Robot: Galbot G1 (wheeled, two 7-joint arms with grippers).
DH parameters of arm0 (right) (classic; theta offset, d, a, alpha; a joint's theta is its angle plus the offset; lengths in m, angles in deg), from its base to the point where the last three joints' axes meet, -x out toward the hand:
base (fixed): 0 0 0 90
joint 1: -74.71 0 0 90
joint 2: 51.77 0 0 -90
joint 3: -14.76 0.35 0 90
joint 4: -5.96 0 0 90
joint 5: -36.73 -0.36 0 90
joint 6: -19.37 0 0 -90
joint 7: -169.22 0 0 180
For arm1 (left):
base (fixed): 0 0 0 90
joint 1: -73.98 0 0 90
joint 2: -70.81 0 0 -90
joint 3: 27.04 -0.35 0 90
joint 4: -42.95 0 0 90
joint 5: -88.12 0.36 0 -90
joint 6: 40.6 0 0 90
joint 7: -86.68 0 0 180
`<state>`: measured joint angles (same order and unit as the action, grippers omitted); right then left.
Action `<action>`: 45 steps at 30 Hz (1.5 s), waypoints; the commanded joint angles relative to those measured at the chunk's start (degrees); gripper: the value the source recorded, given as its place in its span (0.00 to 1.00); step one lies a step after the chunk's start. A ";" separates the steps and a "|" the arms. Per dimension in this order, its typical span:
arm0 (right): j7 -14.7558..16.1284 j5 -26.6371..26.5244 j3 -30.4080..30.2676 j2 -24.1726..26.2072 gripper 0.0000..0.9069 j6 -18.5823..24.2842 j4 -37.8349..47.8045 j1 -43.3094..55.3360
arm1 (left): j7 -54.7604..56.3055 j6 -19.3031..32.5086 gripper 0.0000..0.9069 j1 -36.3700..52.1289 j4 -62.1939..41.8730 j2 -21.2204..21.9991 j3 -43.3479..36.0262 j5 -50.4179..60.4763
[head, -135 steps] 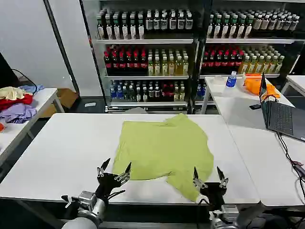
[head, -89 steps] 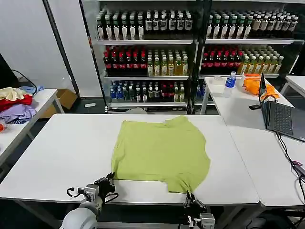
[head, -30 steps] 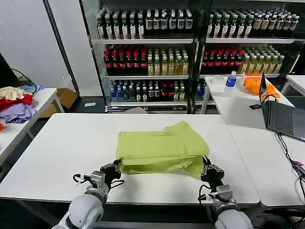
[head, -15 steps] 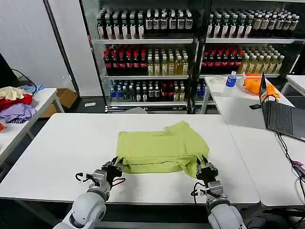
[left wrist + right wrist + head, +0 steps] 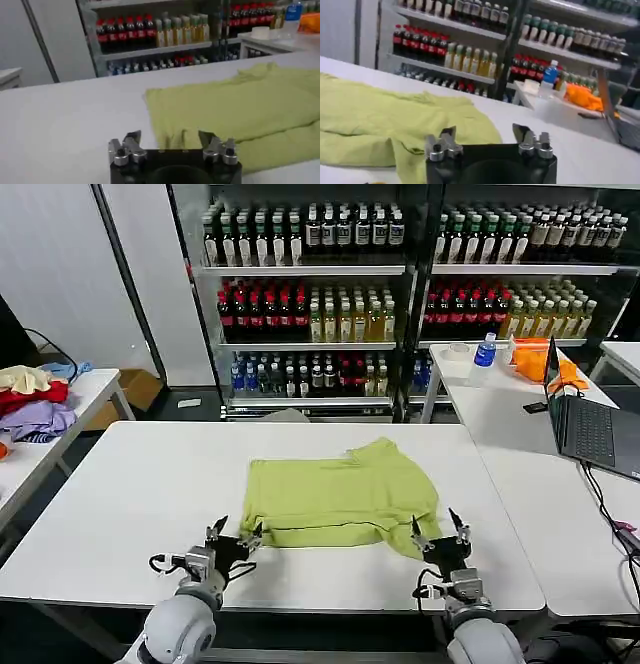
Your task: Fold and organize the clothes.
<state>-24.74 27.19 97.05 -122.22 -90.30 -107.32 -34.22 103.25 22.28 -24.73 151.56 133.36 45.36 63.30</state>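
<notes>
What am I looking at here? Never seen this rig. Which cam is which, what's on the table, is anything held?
It is a two-armed robot at a white table. The wide picture comes from a camera on its head, looking forward and down; the other two come from cameras on each wrist, looking out over that arm's own end effector. On the table lies a lime yellow-green T-shirt, its near part folded over itself. The left end effector and the right end effector sit at the shirt's near corners, both open, holding nothing. Behind are shelves of bottled drinks; a laptop is on the next table.
</notes>
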 commanded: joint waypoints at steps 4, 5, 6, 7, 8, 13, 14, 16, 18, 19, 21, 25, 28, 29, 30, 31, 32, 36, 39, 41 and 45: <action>-2.67 -10.12 1.40 -0.18 1.00 -6.54 0.56 -1.36 | 0.09 -0.31 1.00 0.41 -3.27 0.59 -0.44 -0.53; -2.79 -10.69 1.25 -0.19 1.00 -6.89 0.77 -1.11 | 0.15 -0.44 1.00 0.62 -3.58 0.77 -0.55 -0.60; -2.86 -11.10 1.07 -0.19 1.00 -7.10 1.00 -0.85 | 0.17 -0.53 1.00 0.81 -3.88 0.89 -0.65 -0.60; -2.81 -11.31 0.82 -0.17 1.00 -7.25 1.28 -0.53 | 0.17 -0.53 1.00 0.94 -4.13 0.94 -0.75 -0.58; -2.80 -11.55 0.66 -0.15 1.00 -7.36 1.49 -0.32 | 0.18 -0.54 0.93 1.11 -4.38 1.03 -0.84 -0.59; -3.18 -14.01 -0.62 -0.24 0.34 -8.08 2.96 1.52 | 0.40 -0.65 0.23 1.74 -5.33 1.21 -1.10 -0.59; -3.15 -14.25 -0.92 -0.26 0.11 -7.94 3.32 1.94 | 0.56 -0.68 0.16 1.99 -5.63 1.31 -1.15 -0.60; -3.19 -14.49 -1.21 -0.23 0.00 -7.82 3.79 2.35 | 0.76 -0.71 0.06 2.26 -5.99 1.41 -1.20 -0.80; -3.29 -14.84 -1.62 -0.23 0.00 -7.66 4.19 2.82 | 0.76 -0.70 0.02 2.34 -6.13 1.49 -1.28 -0.81; -3.26 -14.84 -1.79 -0.23 0.00 -7.54 4.33 2.97 | 0.78 -0.70 0.02 2.37 -6.18 1.54 -1.32 -0.82; -3.20 -14.84 -2.01 -0.19 0.00 -7.43 4.40 3.11 | 0.76 -0.69 0.02 2.36 -6.23 1.64 -1.40 -0.81; -2.95 -14.85 -2.41 -0.10 0.00 -7.16 4.50 3.30 | 0.67 -0.63 0.02 2.26 -6.30 1.79 -1.40 -0.83; -2.81 -14.79 -2.41 0.03 0.00 -7.02 4.15 2.99 | 0.49 -0.48 0.02 2.03 -6.07 1.86 -1.33 -1.25; -2.79 -14.77 -2.41 0.04 0.00 -7.00 4.03 2.87 | 0.47 -0.47 0.02 1.93 -5.94 1.87 -1.34 -1.33; -2.78 -14.72 -2.39 0.06 0.00 -6.98 3.91 2.77 | 0.44 -0.44 0.02 1.81 -5.82 1.89 -1.31 -1.39; -2.77 -14.56 -2.34 0.07 0.00 -6.95 3.50 2.33 | 0.42 -0.42 0.02 1.58 -5.59 1.93 -1.24 -1.53; -2.77 -14.46 -2.32 0.07 0.00 -6.95 3.28 2.12 | 0.42 -0.43 0.02 1.47 -5.35 1.95 -1.19 -1.59; -2.67 -13.17 -2.05 -0.06 0.00 -6.82 1.16 0.29 | 0.45 -0.46 0.02 0.21 -3.48 1.79 -0.66 -1.83; -2.51 -12.23 -1.48 -0.17 0.00 -6.78 -1.48 -1.96 | 0.53 -0.49 0.02 -1.42 -1.23 1.30 0.02 -2.01; -2.36 -11.86 -1.06 -0.19 0.00 -6.76 -3.17 -3.50 | 0.62 -0.62 0.02 -3.07 0.46 0.91 0.65 -2.00; -2.28 -10.76 -0.07 -0.52 0.00 -6.68 -5.98 -7.01 | 0.97 -0.59 0.02 -6.98 3.62 0.27 1.60 -2.00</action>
<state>-26.99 15.44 96.30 -122.74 -97.04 -108.55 -36.48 103.95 21.77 -25.77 149.17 134.30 45.66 61.41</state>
